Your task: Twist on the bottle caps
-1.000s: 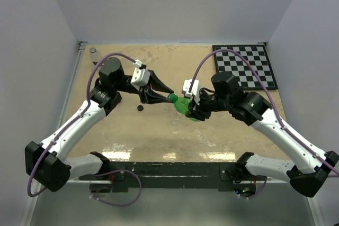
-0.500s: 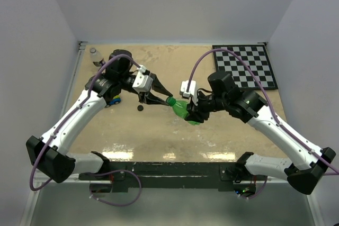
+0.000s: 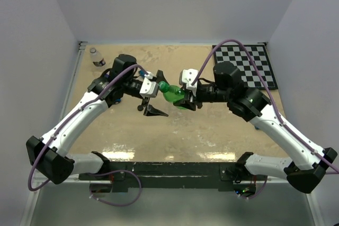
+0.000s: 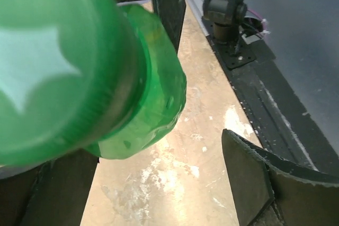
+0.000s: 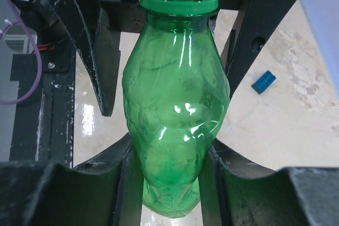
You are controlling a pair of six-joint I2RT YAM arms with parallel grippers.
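- The right gripper was clamped on the lower body of the green bottle, with one finger pressed into each side.
- The bottle was held off the table, roughly level, over the middle of it and between the two arms. Its neck pointed toward the left arm.
- A green cap sat on the bottle's neck. How tightly it was screwed down could not be told.
- The left gripper was spread wide and gripped nothing. Its fingers stood on either side of the cap and neck, and the right wrist view showed a gap on each side.
- In the left wrist view the cap filled the near left, closer to that side's finger. Whether it touched that finger could not be told.
- A clear bottle stood upright in the far left corner, well apart from both grippers.
- A blue brick lay on the table beyond the green bottle.
- A checkerboard lay flat in the far right corner.
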